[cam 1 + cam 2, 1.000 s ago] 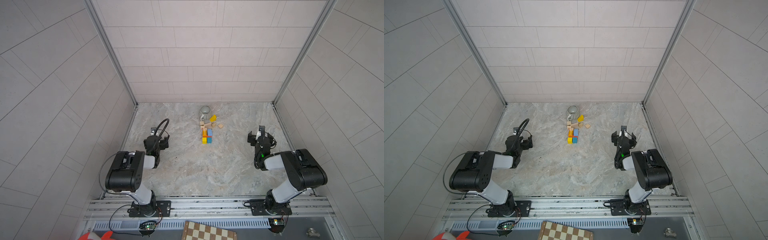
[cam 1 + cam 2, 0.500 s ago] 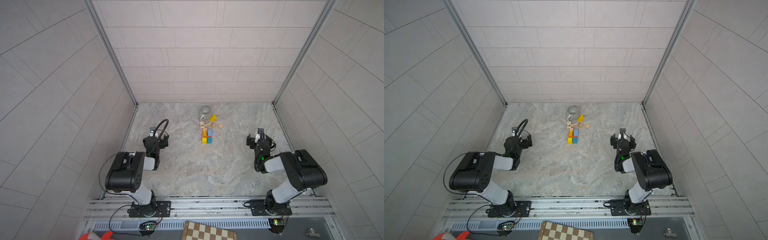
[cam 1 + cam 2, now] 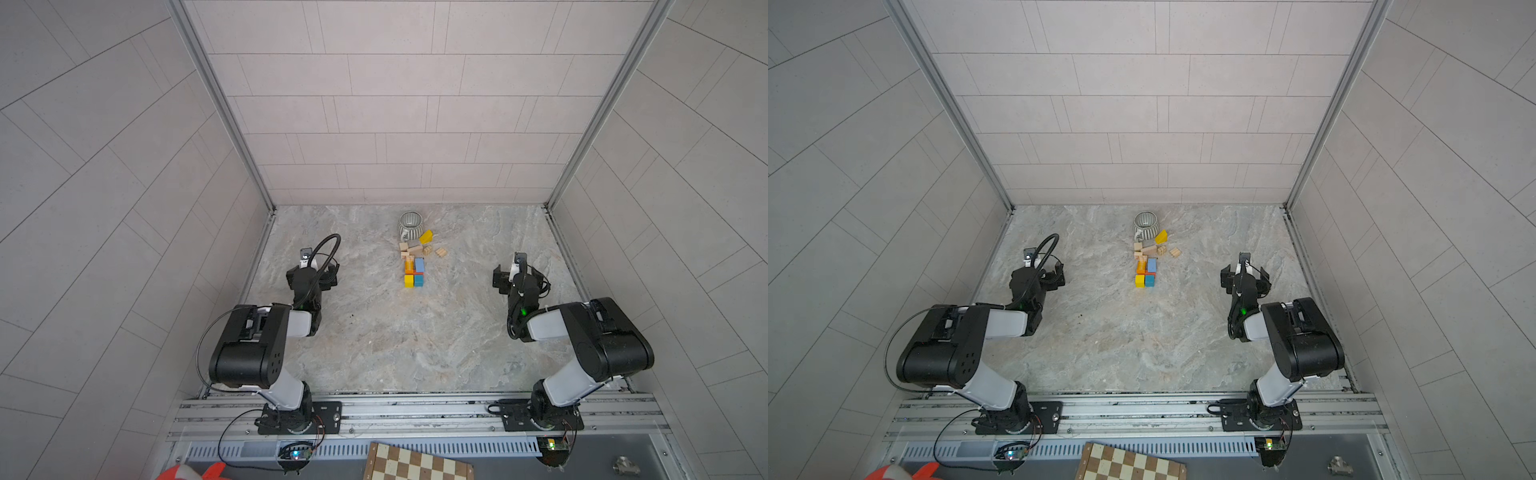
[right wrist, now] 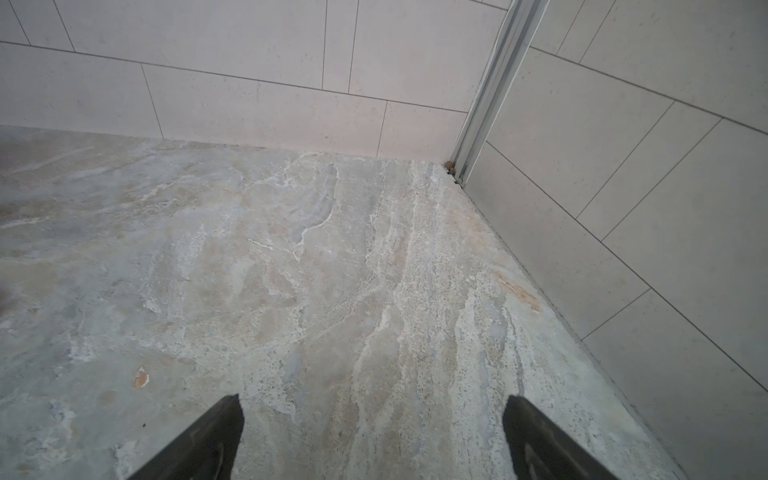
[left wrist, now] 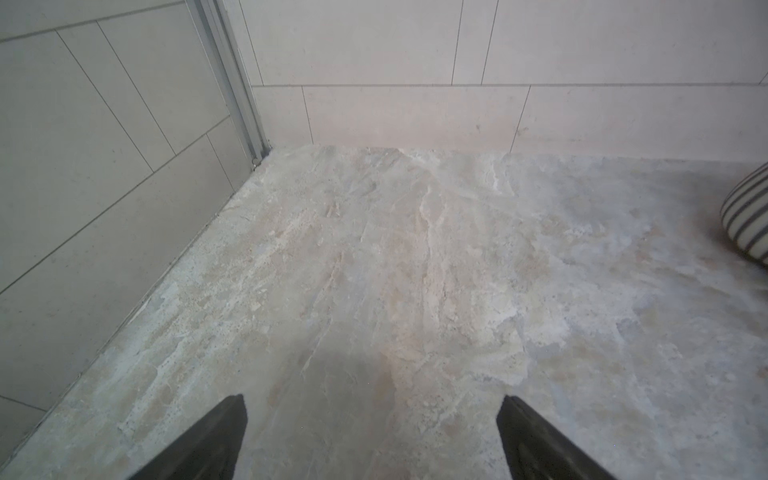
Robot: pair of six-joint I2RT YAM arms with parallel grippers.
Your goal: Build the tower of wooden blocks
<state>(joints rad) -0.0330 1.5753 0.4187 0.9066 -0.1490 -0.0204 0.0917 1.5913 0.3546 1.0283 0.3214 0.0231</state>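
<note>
**In both top views:** the wood blocks (image 3: pixel 414 270) lay clustered on the marble tabletop (image 3: pixel 374 332), between the two claws and well apart from each. A grey ribbed mug (image 3: pixel 410 224) stood just beyond the blocks. The left claw (image 3: pixel 312 272) and right claw (image 3: pixel 517 276) were spread wide and empty.

**Left wrist view:** the parted fingers (image 5: pixel 208 440) framed bare tabletop, with the mug off to one side.

**Right wrist view:** only bare tabletop lay ahead.

**Judged step:** the opening reach. Next, one claw must swing inward and lower over a base block
</note>
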